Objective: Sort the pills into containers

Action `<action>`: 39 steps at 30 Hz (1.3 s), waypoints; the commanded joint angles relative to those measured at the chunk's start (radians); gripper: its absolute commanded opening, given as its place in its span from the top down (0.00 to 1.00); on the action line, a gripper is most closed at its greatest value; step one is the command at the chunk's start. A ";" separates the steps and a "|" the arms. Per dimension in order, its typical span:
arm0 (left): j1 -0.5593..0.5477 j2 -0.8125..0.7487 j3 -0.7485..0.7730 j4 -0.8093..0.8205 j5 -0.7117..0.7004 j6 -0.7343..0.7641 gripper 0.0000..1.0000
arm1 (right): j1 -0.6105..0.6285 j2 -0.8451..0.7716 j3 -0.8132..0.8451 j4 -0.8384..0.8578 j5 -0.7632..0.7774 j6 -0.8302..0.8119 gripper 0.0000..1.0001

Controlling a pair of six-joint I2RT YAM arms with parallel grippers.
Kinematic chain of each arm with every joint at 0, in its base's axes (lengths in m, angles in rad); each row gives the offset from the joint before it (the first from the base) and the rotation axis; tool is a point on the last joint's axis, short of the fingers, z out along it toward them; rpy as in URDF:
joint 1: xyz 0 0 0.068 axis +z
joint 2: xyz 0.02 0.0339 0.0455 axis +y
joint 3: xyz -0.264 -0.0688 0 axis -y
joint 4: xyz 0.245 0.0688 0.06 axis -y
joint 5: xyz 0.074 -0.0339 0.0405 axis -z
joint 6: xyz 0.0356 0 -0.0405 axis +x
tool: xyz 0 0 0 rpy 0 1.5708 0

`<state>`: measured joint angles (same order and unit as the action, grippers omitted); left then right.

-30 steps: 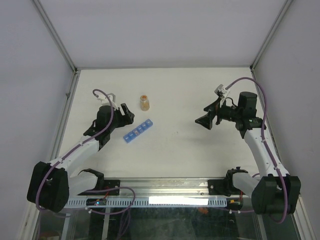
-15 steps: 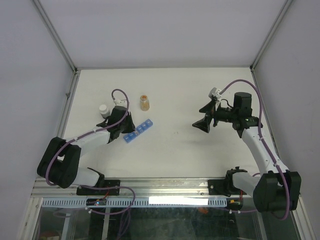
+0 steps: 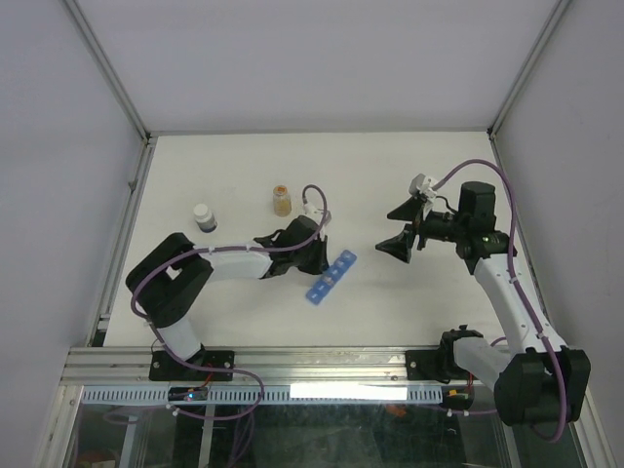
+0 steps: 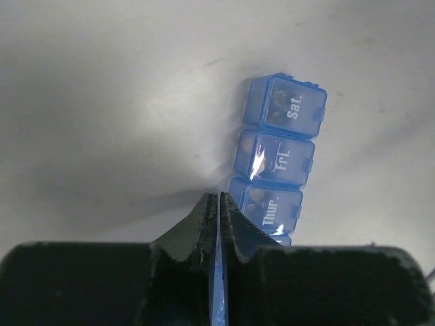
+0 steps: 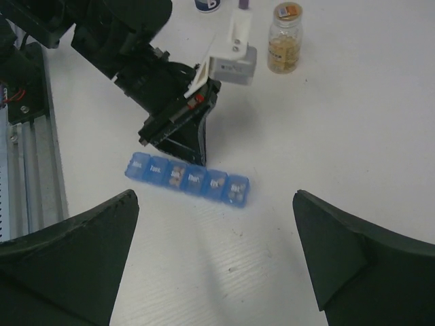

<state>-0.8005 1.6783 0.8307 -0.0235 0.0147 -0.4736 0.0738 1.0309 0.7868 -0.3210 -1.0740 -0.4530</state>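
- A small white-capped, dark-based bottle (image 3: 204, 216) and a part-full small amber bottle (image 3: 282, 201) stand behind the work, blocking nothing.
- The clenched left end effector (image 4: 217, 198) touches the narrow translucent blue plastic pill-organiser strip (image 3: 331, 278) on the white worktop (image 3: 390, 302). Several closed compartments hold pills (image 4: 277, 102), so sorting looks well along.
- The right end effector (image 3: 398, 229) hangs released nearby.

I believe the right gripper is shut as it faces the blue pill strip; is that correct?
Not quite: the right gripper is open. The right wrist view shows its fingers spread wide apart. It does face the blue pill strip.
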 commanded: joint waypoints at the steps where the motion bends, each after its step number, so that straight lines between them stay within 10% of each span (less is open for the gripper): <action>1: -0.097 0.067 0.114 0.121 0.075 -0.032 0.93 | 0.000 -0.020 -0.002 -0.046 -0.105 -0.094 0.00; 11: -0.121 -0.034 0.081 0.329 0.124 0.082 0.87 | -0.006 -0.022 0.040 -0.357 -0.152 -0.503 0.00; 26: -0.120 -0.590 -0.631 0.999 0.182 0.293 0.25 | 0.129 0.073 -0.003 -0.577 -0.113 -1.053 0.00; 39: -0.186 -0.295 -0.748 1.326 0.251 0.728 0.21 | 0.402 0.238 -0.042 -0.296 0.166 -0.987 0.04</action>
<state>-0.9588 1.2682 0.0597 1.1511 0.2642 0.0719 0.4290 1.2694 0.7586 -0.7712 -0.9913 -1.4860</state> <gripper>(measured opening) 0.786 0.970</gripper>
